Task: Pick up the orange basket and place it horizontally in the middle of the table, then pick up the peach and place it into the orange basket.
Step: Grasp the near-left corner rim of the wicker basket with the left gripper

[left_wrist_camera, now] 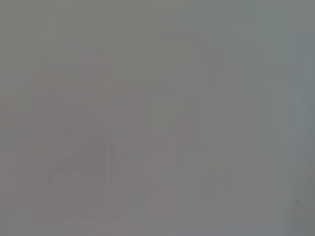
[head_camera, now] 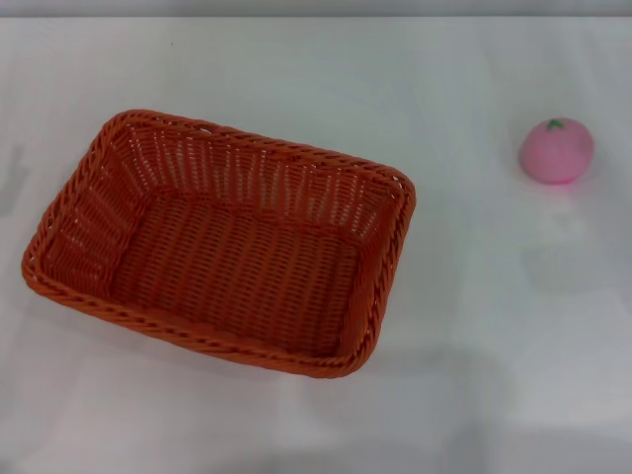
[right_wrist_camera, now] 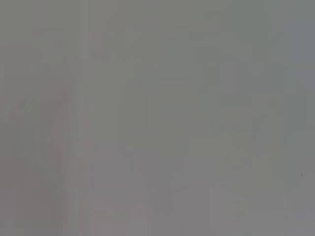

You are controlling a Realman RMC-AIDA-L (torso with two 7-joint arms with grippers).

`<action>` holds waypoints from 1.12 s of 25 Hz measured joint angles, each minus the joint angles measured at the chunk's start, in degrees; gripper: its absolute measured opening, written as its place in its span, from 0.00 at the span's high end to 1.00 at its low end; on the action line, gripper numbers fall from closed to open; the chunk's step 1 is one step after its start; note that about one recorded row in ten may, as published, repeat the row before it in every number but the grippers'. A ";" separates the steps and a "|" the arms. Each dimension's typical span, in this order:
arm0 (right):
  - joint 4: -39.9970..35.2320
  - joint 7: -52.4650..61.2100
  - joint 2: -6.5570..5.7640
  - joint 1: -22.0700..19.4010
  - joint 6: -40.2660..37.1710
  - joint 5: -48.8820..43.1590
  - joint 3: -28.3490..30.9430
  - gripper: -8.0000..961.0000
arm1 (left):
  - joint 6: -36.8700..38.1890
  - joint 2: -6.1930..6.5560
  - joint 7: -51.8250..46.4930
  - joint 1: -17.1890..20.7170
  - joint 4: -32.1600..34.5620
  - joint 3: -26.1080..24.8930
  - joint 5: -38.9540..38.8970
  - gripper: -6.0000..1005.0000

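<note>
The orange basket (head_camera: 222, 242) lies on the white table (head_camera: 474, 326), left of centre in the head view, its long side slightly skewed and its inside empty. The pink peach (head_camera: 557, 150) rests on the table at the far right, well apart from the basket. Neither gripper shows in the head view. Both wrist views hold only a plain grey surface with no fingers and no objects.
Bare table surface (head_camera: 296, 69) lies behind the basket and between the basket and the peach. The table's far edge runs along the top of the head view.
</note>
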 joint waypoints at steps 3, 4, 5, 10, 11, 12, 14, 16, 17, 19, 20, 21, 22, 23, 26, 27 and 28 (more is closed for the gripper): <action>0.02 0.00 0.00 0.01 0.03 0.00 0.00 0.19 | 0.00 0.00 0.00 0.00 -0.09 0.00 0.04 0.14; 0.04 0.00 0.00 0.02 0.05 0.00 0.00 0.19 | 0.00 0.00 0.00 0.00 -0.14 0.00 0.07 0.14; 0.05 0.00 0.00 0.02 0.08 0.00 0.00 0.19 | 0.00 0.00 0.00 0.00 -0.18 0.00 0.09 0.14; 0.09 0.00 0.00 0.02 0.15 0.00 0.00 0.19 | 0.00 0.00 0.00 0.00 -0.35 0.00 0.16 0.14; 0.09 0.00 0.00 0.02 0.15 0.00 0.00 0.19 | 0.00 0.01 0.00 0.00 -0.37 -0.01 0.17 0.14; 0.09 0.00 0.00 0.02 0.15 0.00 0.00 0.19 | 0.00 0.03 0.00 0.00 -0.37 0.00 0.17 0.14; 0.09 0.00 0.00 0.03 0.15 0.00 0.00 0.19 | -0.02 0.07 -0.08 -0.04 -0.37 -0.01 0.19 0.14; 0.09 0.00 0.00 0.07 0.14 0.00 0.01 0.19 | -0.04 0.15 -1.13 -0.15 -0.48 -0.01 0.45 0.14; 0.09 0.00 0.00 0.08 0.15 0.00 0.06 0.19 | -0.04 0.19 -1.77 -0.18 -0.68 -0.01 0.75 0.14; 0.09 0.00 0.00 0.10 0.15 0.00 0.22 0.19 | 0.04 0.32 -5.38 -0.13 -2.83 -0.01 2.60 0.14; 0.10 0.00 0.00 0.11 0.14 0.00 0.28 0.19 | 0.23 0.35 -7.46 0.03 -4.22 0.00 3.92 0.14; 0.08 0.00 0.00 0.16 0.10 0.00 0.32 0.19 | 0.62 0.37 -10.09 0.21 -5.93 -0.01 5.29 0.14; 0.02 0.00 0.00 0.23 0.05 0.00 0.34 0.19 | 1.39 0.37 -13.23 0.50 -8.43 -0.01 7.11 0.14; -0.09 0.00 0.00 0.32 0.00 0.00 0.37 0.19 | 2.32 0.36 -15.98 0.72 -10.49 0.00 9.04 0.14; -0.31 0.00 0.00 0.55 -0.13 0.00 0.36 0.19 | 5.20 0.35 -23.90 0.91 -16.25 0.00 14.36 0.14; -0.34 0.00 -0.01 0.64 -0.14 0.00 0.35 0.19 | 6.40 0.36 -28.10 0.90 -18.75 -0.01 16.96 0.14; -0.37 0.00 0.00 0.72 -0.15 0.02 0.35 0.19 | 7.48 0.36 -32.54 0.91 -21.64 0.00 19.97 0.14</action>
